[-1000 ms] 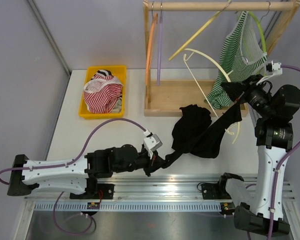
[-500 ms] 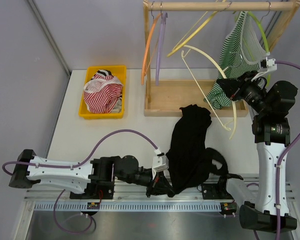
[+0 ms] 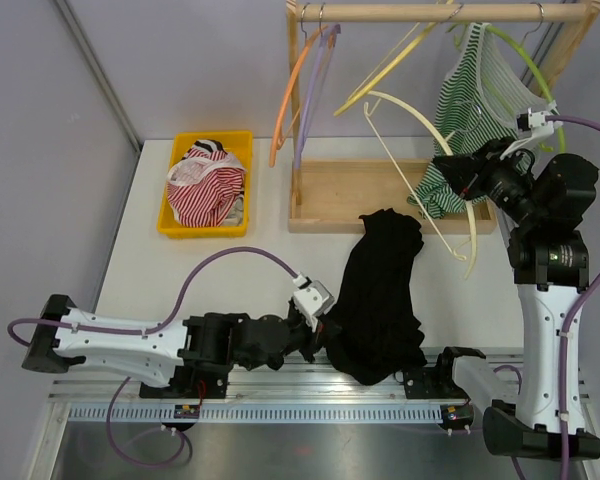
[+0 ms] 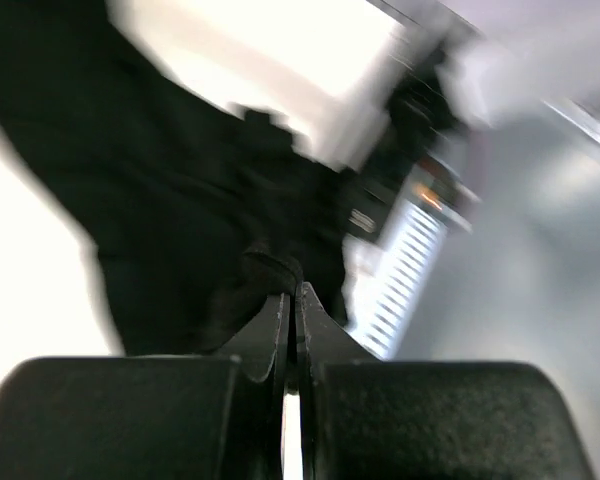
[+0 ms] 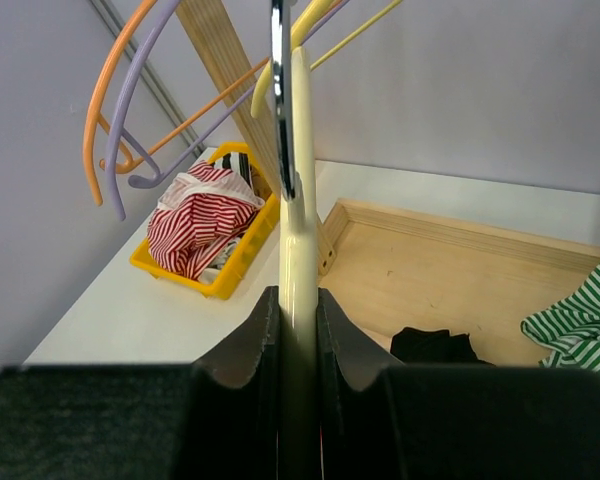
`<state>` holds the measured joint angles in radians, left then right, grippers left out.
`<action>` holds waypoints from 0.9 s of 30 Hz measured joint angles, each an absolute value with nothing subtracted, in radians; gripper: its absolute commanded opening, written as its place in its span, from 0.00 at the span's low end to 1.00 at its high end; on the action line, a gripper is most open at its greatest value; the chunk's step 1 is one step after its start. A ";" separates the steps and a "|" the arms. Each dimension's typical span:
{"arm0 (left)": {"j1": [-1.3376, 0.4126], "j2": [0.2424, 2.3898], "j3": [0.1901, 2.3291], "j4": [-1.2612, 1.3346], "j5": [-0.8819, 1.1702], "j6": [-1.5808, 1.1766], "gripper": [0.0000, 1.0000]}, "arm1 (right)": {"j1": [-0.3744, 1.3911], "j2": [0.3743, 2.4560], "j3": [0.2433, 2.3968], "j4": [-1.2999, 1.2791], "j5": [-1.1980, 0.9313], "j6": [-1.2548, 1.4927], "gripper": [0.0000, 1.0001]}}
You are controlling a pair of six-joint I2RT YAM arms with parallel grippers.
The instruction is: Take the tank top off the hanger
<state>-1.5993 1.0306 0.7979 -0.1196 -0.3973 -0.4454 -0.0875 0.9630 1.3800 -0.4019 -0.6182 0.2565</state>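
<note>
The black tank top (image 3: 380, 290) lies crumpled on the table, off the hanger, from the rack base to the near rail. My left gripper (image 3: 318, 338) is shut on its near left edge; the left wrist view shows the jaws (image 4: 295, 292) pinched on black cloth (image 4: 160, 200). My right gripper (image 3: 448, 170) is shut on the bare cream hanger (image 3: 469, 240) and holds it up in front of the rack. In the right wrist view the jaws (image 5: 298, 300) clamp the cream hanger's neck (image 5: 300, 150). A bit of the black top (image 5: 435, 345) shows below.
A wooden rack with top rail (image 3: 430, 12) and base tray (image 3: 360, 195) stands at the back. Orange (image 3: 283, 100), purple (image 3: 308, 90) and yellow hangers hang from it, with a green-striped top (image 3: 470, 90). A yellow bin (image 3: 180, 225) of striped clothes sits at the back left.
The tank top was stretched between the hanger and my left gripper; it has slipped off the hanger and dropped onto the table. My left gripper pulled it toward the near edge. The rack's hangers swing.
</note>
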 measured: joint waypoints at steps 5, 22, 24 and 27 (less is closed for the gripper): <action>-1.504 1.033 0.853 -0.152 -0.629 -0.417 0.00 | -0.087 0.949 1.440 -0.510 -0.606 0.203 0.00; -1.198 1.349 0.871 -0.020 -0.820 -0.290 0.47 | -0.083 0.757 1.459 -0.812 -0.409 0.138 0.00; -1.199 1.364 0.875 -0.022 -0.818 -0.292 0.95 | -0.083 0.740 1.459 -0.842 -0.385 0.134 0.00; -1.199 1.359 0.876 -0.020 -0.811 -0.316 0.99 | -0.083 0.720 1.468 -0.890 -0.347 0.133 0.00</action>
<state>-1.1992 1.3594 0.8764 -0.0196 -0.8108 -0.3157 -0.0826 0.7200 1.4685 -0.8898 -0.3466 0.1333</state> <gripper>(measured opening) 0.976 0.197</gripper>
